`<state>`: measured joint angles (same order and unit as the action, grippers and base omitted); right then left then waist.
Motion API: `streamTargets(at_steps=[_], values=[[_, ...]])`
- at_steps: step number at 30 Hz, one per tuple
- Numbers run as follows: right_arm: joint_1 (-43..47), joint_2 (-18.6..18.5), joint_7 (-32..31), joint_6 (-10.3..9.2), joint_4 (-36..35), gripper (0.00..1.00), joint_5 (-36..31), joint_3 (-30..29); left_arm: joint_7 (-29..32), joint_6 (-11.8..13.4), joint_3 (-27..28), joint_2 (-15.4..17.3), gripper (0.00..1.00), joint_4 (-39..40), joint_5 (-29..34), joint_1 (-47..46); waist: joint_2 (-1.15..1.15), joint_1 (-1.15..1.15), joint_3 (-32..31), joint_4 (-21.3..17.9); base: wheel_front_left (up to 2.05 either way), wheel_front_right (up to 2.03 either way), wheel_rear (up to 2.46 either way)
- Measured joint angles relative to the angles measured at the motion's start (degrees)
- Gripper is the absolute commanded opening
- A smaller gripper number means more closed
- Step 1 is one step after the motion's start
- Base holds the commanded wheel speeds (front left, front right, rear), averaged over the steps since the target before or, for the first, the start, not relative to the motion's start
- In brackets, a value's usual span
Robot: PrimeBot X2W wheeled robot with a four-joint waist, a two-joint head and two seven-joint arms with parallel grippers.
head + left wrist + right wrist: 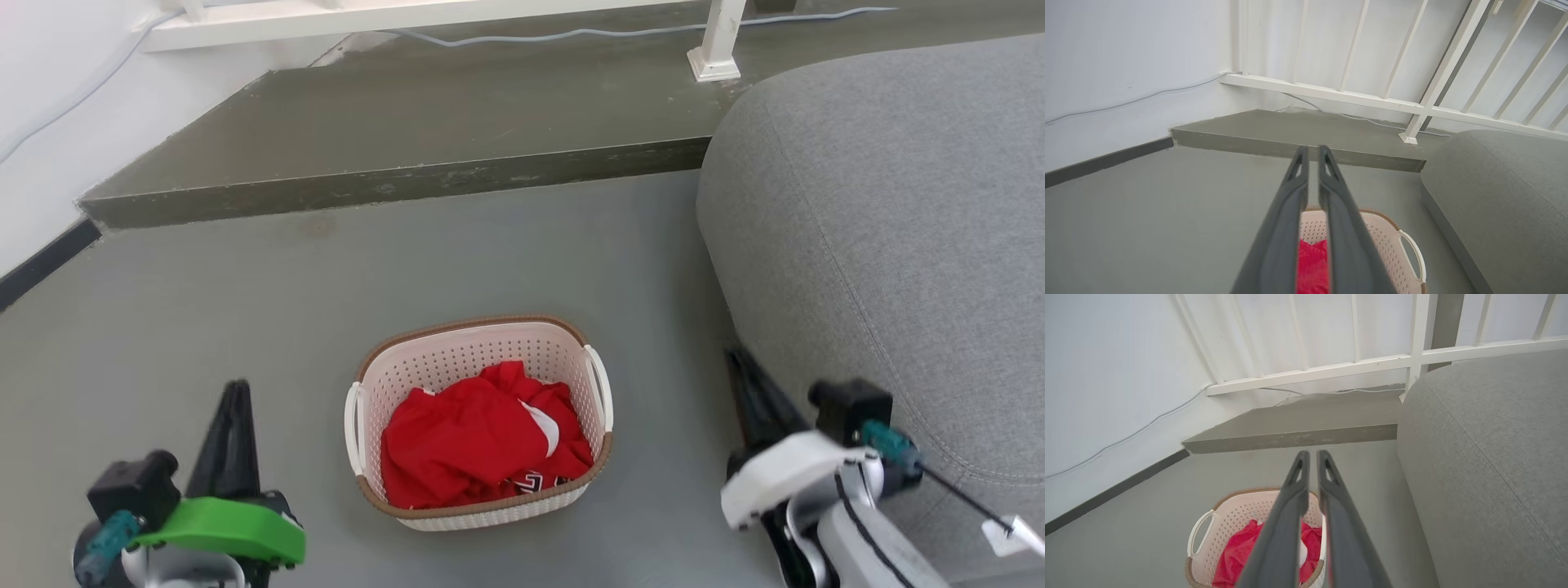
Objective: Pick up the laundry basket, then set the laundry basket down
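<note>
**Nearly finished: basket back on the floor, both grippers empty**

The basket has been picked up and set down again. The laundry basket (457,355) stands upright on the grey floor (204,310), in front of the robot and between its two arms. It is near the grey sofa (882,245) but clear of it, and well short of the raised concrete step (424,122). A crumpled red garment (473,441) with white trim fills its bottom.

The left gripper (237,392) hangs off the basket's left side and the right gripper (739,363) off its right, beside the sofa's base. Neither touches the basket. Both wrist views show each pair of fingers drawn close together, with only a thin slit between them and nothing clamped. By my reading, none of the task is left to do: reaching the white loop handles (600,384), lifting, then setting the basket down are all done.

Several things are hard to see:
- In the left wrist view the gripper's own fingers cover most of the basket, and the bottom edge cuts off its near side.
- The right wrist view also loses the near wall.
- Whatever lies under the garment is hidden, and the dark lettering on it is too crumpled to read.
- The frame crops both forearms, so I cannot judge how the arms are posed
</note>
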<state>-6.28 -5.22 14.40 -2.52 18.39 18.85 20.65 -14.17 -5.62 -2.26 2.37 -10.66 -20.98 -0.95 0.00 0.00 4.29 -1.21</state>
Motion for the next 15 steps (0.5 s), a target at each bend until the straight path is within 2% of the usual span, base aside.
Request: streamTargets(at_steps=[5,15], values=[[1.68,0.08,-0.07,0.09,0.54,0.00,1.25,-0.16,0.53,0.00,0.03,-0.30,0.00,-1.11,-0.94,0.49,0.00,0.00,-0.07,0.00,0.00,0.00,0.00],[1.85,0.33,-1.18,1.00,-0.55,0.00,8.98,-2.08,2.83,0.00,0.96,-0.31,0.00,-2.05,-8.84,0.46,0.00,0.00,-0.57,0.12,0.00,0.00,0.00]])
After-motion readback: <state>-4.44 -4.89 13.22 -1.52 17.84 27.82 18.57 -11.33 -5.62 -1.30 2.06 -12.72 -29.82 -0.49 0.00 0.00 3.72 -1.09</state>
